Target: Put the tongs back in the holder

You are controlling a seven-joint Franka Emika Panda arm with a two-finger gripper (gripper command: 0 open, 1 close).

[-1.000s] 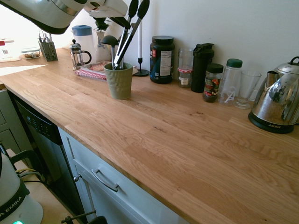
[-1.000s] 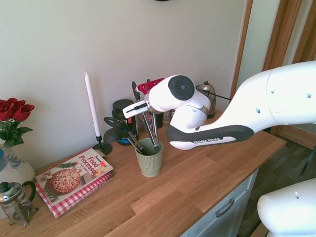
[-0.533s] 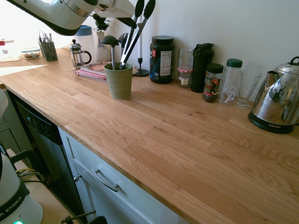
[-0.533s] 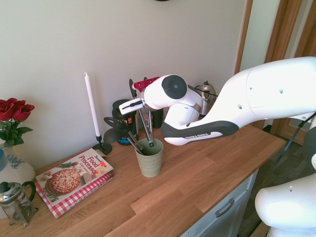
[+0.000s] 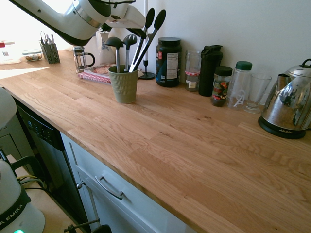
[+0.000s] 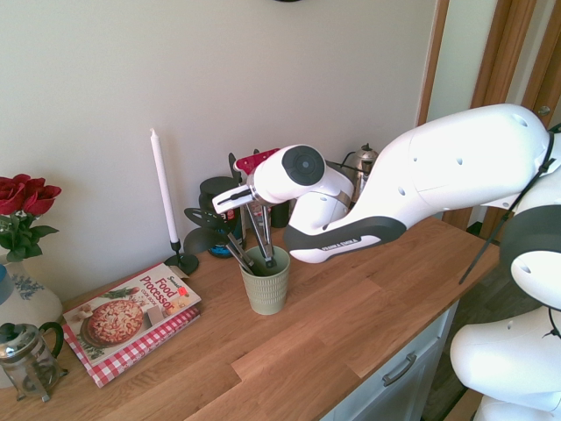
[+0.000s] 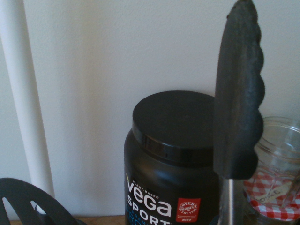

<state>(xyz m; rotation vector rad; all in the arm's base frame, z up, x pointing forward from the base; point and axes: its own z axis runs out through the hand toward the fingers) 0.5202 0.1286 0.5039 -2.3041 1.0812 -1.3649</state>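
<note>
1. First exterior view, far left: we see a small dark caddy of cutlery at the back of the wooden worktop, with a glass French press just to its right.
2. The white arm reaches in from the upper left. Its pincer is closed on the tongs, gripping the metal arms partway up.
3. The tongs lean to the right, black tips uppermost, and their joined end is down inside the holder, a ribbed olive-green cup standing on the worktop.
4. A black ladle and a slotted black spoon also stand in the holder, left of the tongs.
5. Further right along the wall we see a black supplement tub, a glass jar, a black bottle, a spice jar, a drinking glass and a shiny kettle.
6. In the second exterior view, a white candle and a cookbook sit left of the holder, with the pincer above it.
7. The wrist view shows one scalloped black tong tip in front of the tub.
</note>
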